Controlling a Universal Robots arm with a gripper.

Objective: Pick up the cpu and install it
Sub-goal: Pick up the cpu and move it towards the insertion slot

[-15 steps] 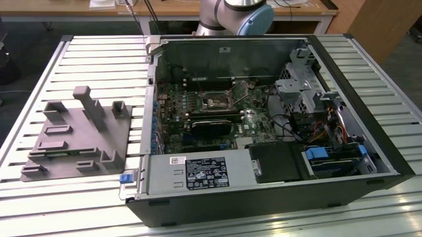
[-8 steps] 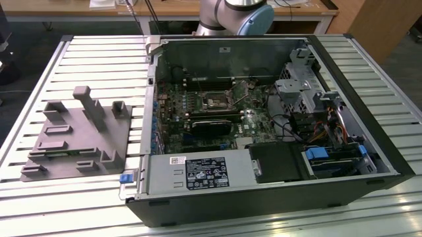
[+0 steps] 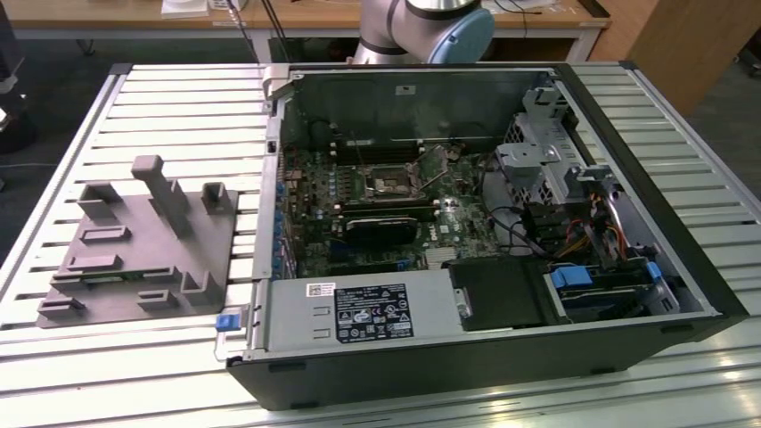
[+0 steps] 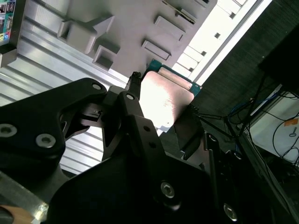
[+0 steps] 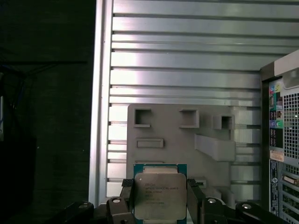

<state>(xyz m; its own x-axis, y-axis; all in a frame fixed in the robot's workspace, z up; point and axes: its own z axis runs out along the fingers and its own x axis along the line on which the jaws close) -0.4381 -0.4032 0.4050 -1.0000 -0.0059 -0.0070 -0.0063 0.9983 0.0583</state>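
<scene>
in the exterior view, an open computer case (image 3: 476,374) lies on its side on a table (image 3: 178,107) made of long metal slats. inside the case sits the green motherboard (image 3: 356,223). near the middle of the board is the square cpu socket (image 3: 388,185) with a metal frame. a silver power supply (image 3: 356,312) with a label fills a near corner of the case. on the exterior view's left, just beside the case, a grey fixture block (image 3: 131,259) with upright posts rests on the slats. the base of the robot arm (image 3: 429,27) stands behind the case.

in the second wrist view, the black gripper (image 4: 164,93) is clamped on the cpu (image 4: 163,107). one finger (image 4: 133,107) presses one edge of the chip, and the other finger presses the edge across from it. the cpu has a shiny pale top and a blue-green rim. behind it are the grey fixture block (image 4: 121,23) and the bright slats of the table (image 4: 42,60).

in the first wrist view, the cpu (image 5: 160,186) faces the camera flat on, with a silver top and a green rim. the gripper (image 5: 160,200) holds it by two sides, with a black finger (image 5: 127,196) touching each side. the fixture block (image 5: 180,135) lies behind the cpu on the table (image 5: 187,60). i cannot tell how far the chip is from the block. the back of the computer case (image 5: 282,140), with its small coloured plugs, stands just beside the block.
</scene>
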